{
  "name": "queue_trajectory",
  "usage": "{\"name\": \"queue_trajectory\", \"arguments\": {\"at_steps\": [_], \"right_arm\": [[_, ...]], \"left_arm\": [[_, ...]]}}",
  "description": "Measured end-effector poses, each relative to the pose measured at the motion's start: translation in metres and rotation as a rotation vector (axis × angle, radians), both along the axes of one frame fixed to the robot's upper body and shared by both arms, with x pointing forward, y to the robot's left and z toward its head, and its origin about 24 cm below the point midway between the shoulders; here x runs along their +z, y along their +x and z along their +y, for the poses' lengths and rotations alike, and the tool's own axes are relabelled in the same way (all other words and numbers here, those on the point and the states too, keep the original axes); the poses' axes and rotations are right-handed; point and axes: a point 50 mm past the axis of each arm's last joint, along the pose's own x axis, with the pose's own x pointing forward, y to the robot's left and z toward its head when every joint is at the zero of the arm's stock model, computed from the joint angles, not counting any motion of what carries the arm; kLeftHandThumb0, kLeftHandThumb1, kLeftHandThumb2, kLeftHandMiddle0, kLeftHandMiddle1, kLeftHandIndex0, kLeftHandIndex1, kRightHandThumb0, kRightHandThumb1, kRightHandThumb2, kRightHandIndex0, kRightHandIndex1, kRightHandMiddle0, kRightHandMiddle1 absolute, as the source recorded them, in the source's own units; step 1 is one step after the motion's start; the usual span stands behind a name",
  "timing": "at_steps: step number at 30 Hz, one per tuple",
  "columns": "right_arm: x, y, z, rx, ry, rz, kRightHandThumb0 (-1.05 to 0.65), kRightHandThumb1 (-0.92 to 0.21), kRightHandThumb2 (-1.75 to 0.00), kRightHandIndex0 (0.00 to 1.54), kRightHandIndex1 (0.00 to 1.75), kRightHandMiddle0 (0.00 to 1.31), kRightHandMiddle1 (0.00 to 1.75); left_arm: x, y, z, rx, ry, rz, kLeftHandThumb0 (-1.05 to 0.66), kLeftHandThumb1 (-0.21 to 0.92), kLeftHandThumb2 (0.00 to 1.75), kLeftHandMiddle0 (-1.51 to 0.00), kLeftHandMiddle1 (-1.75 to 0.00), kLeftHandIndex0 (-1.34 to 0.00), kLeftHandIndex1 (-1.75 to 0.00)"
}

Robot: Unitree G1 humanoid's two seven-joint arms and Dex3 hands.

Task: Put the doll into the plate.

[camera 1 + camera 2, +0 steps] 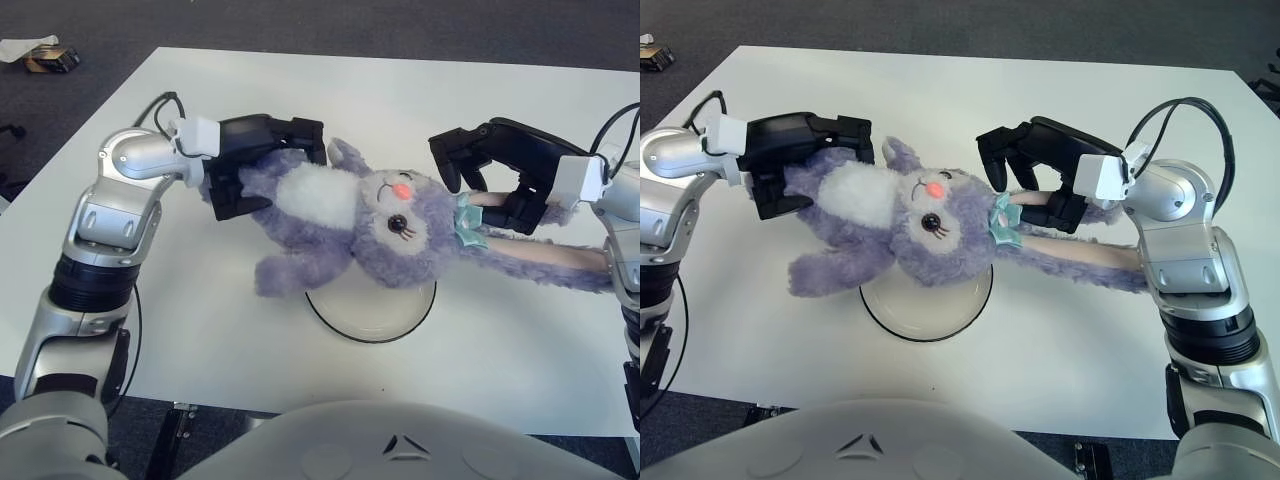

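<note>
A purple plush rabbit doll [340, 210] with a white belly, a teal bow and long ears stretches sideways across the white table [500, 360]. Its head and one arm hang over the far part of a white plate [385, 318] with a dark rim. My left hand [250, 165] is shut on the doll's lower body at the left end. My right hand [490, 180] is shut on the base of the doll's ears, next to the bow, at the right end. The ears trail further right under that hand. The doll hides part of the plate.
The table's front edge runs just above my torso [400, 445] at the bottom of the view. A small box [50, 58] lies on the dark floor at the far left. Cables loop from both wrists.
</note>
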Motion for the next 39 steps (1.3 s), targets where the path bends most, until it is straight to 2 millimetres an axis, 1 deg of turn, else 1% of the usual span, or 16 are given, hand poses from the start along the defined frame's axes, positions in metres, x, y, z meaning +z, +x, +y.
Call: {"name": "queue_trajectory", "arguments": {"at_steps": [4, 7, 14, 15, 16, 19, 20, 22, 23, 25, 26, 28, 31, 34, 35, 39], "right_arm": [[-0.001, 0.001, -0.001, -0.002, 0.002, 0.008, 0.00, -0.01, -1.62, 0.87, 1.61, 0.63, 1.75], [-0.002, 0.002, -0.001, -0.003, 0.000, 0.012, 0.00, -0.04, -1.62, 0.83, 1.69, 0.60, 1.75], [-0.002, 0.005, -0.003, -0.019, -0.014, 0.013, -0.01, -0.08, -1.54, 0.80, 1.74, 0.61, 1.62], [-0.002, 0.005, -0.003, -0.021, -0.016, 0.012, -0.01, -0.10, -1.52, 0.79, 1.74, 0.61, 1.59], [-0.002, 0.005, -0.003, -0.023, -0.019, 0.011, -0.01, -0.11, -1.50, 0.78, 1.74, 0.61, 1.57], [-0.002, 0.006, -0.004, -0.024, -0.025, 0.003, -0.01, -0.18, -1.46, 0.64, 1.75, 0.57, 1.69], [-0.002, 0.006, -0.004, -0.025, -0.027, -0.001, -0.01, -0.19, -1.45, 0.63, 1.75, 0.57, 1.70], [-0.002, 0.006, -0.005, -0.027, -0.030, -0.009, -0.01, -0.23, -1.41, 0.57, 1.75, 0.54, 1.73], [-0.002, 0.006, -0.005, -0.028, -0.038, -0.016, -0.01, -0.24, -1.40, 0.56, 1.75, 0.54, 1.73], [-0.002, 0.007, -0.005, -0.029, -0.060, -0.029, -0.01, -0.28, -1.36, 0.53, 1.74, 0.51, 1.73], [-0.002, 0.007, -0.006, -0.029, -0.068, -0.033, -0.01, -0.28, -1.35, 0.53, 1.74, 0.51, 1.73], [-0.002, 0.007, -0.006, -0.030, -0.084, -0.039, -0.01, -0.31, -1.30, 0.53, 1.71, 0.51, 1.70], [0.000, 0.008, -0.008, -0.025, -0.110, -0.045, -0.01, -0.33, -1.25, 0.53, 1.68, 0.52, 1.68], [0.003, 0.008, -0.009, -0.023, -0.131, -0.052, -0.01, -0.36, -1.19, 0.53, 1.65, 0.51, 1.65], [0.004, 0.008, -0.010, -0.022, -0.141, -0.053, -0.01, -0.37, -1.18, 0.52, 1.64, 0.51, 1.64], [0.007, 0.008, -0.013, -0.021, -0.182, -0.039, -0.01, -0.42, -1.09, 0.63, 1.56, 0.40, 1.62]], "left_arm": [[-0.002, 0.000, -0.001, -0.050, 0.029, 0.000, -0.01, -0.05, 1.69, -0.89, -1.74, -0.72, -1.62], [-0.001, 0.000, -0.001, -0.089, 0.067, -0.010, -0.01, 0.07, 1.58, -0.72, -1.74, -0.65, -1.70], [0.005, -0.002, -0.005, -0.174, 0.138, -0.077, -0.01, 0.27, 1.37, -0.54, -1.75, -0.52, -1.74], [0.005, -0.002, -0.005, -0.179, 0.148, -0.089, -0.14, 0.30, 1.28, -0.61, -1.75, -0.42, -1.74], [0.005, -0.002, -0.005, -0.180, 0.160, -0.103, -0.34, 0.35, 1.10, -0.72, -1.75, -0.28, -1.74], [0.006, -0.002, -0.004, -0.176, 0.173, -0.117, -0.67, 0.51, 0.76, -0.77, -1.75, -0.10, -1.66], [0.006, -0.002, -0.004, -0.176, 0.175, -0.119, -0.70, 0.53, 0.72, -0.77, -1.75, -0.08, -1.65], [0.006, -0.002, -0.004, -0.177, 0.177, -0.121, -0.82, 0.61, 0.60, -0.45, -1.72, -0.03, -1.48], [0.006, -0.002, -0.004, -0.178, 0.179, -0.121, -0.84, 0.62, 0.58, -0.39, -1.72, -0.03, -1.45], [0.006, -0.002, -0.004, -0.182, 0.187, -0.117, -0.90, 0.66, 0.52, -0.22, -1.64, -0.01, -1.35], [0.006, -0.002, -0.004, -0.182, 0.190, -0.115, -0.91, 0.67, 0.51, -0.20, -1.63, -0.01, -1.34], [0.006, -0.002, -0.003, -0.180, 0.193, -0.111, -0.94, 0.69, 0.47, -0.12, -1.48, 0.00, -1.25], [0.006, -0.002, -0.004, -0.172, 0.188, -0.091, -0.94, 0.71, 0.44, -0.07, -1.31, 0.00, -1.17], [0.008, -0.004, -0.005, -0.157, 0.173, -0.070, -0.94, 0.74, 0.40, -0.07, -0.99, 0.00, -1.04], [0.009, -0.005, -0.006, -0.150, 0.169, -0.065, -0.93, 0.75, 0.39, -0.07, -0.95, 0.00, -1.02], [0.012, -0.008, -0.009, -0.122, 0.170, -0.062, -0.92, 0.85, 0.32, -0.07, -0.75, 0.00, -0.84]]}}
